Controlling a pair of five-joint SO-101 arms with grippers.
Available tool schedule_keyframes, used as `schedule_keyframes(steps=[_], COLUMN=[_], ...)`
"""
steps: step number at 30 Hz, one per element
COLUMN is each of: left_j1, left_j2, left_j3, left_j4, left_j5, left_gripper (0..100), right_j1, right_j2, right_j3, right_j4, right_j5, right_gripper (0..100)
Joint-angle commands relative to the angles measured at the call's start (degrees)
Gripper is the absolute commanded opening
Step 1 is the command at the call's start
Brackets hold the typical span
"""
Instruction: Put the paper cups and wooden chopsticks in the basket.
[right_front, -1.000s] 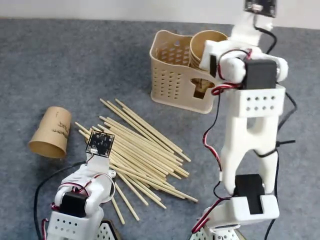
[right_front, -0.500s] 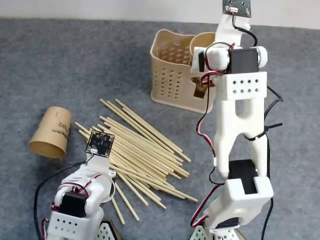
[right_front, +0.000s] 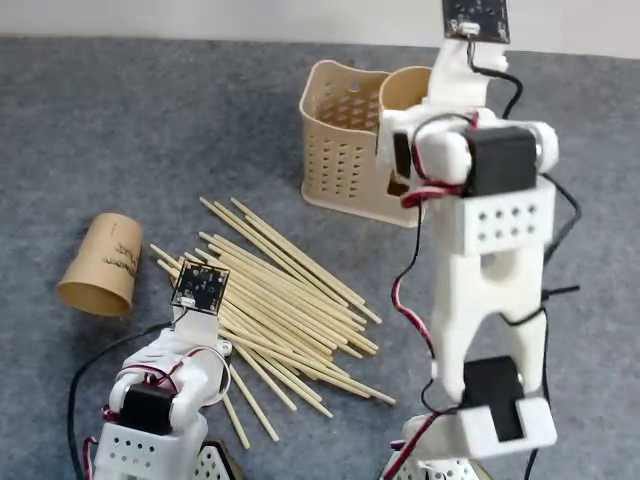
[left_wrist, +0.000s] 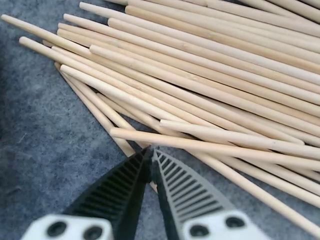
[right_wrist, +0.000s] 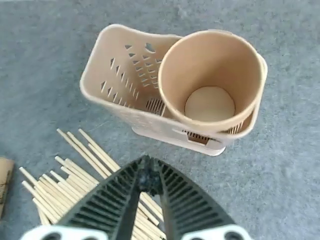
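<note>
Tan paper cup (right_wrist: 210, 85) upright in the beige perforated plastic basket (right_front: 340, 150), 1 o'clock on the grey felt surface (right_front: 120, 120). Second brown paper cup (right_front: 100, 265) on its side at 9 o'clock. Loose wooden chopsticks (right_front: 280, 300) heaped at centre. Left gripper (left_wrist: 151, 154) pinched together, empty, at the heap's edge. Right gripper (right_wrist: 145, 176) likewise, raised near the basket

Some dark print is seen on the paper cup (right_front: 100, 265) lying beside the wooden chopsticks (right_front: 285, 300), but it cannot be read.

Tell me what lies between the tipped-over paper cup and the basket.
In the high view, the far ends of the wooden chopsticks cross the grey mat between paper cup and basket.
</note>
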Motion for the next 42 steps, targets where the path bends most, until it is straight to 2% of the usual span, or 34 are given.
schedule_keyframes(steps=[1,11,15,24,42], left_j1=[0.66,0.66,0.66,0.66,1.71], left_j2=[-0.57,-0.57,-0.57,-0.57,-0.57], left_j3=[1.1,1.1,1.1,1.1,1.1], left_j4=[0.26,0.26,0.26,0.26,0.26], left_j5=[0.35,0.35,0.35,0.35,0.35], left_gripper=[1,1,1,1,1], right_j1=[-0.66,-0.66,-0.66,-0.92,-0.66], right_j2=[-5.41,-18.86,-25.27,-39.52,-62.9], right_j3=[1.19,26.24,38.64,64.04,93.76], right_j4=[0.84,-4.0,-10.86,-28.7,-50.15], right_j5=[0.79,2.73,4.75,4.4,4.31], right_gripper=[0.6,0.6,0.6,0.6,0.6])
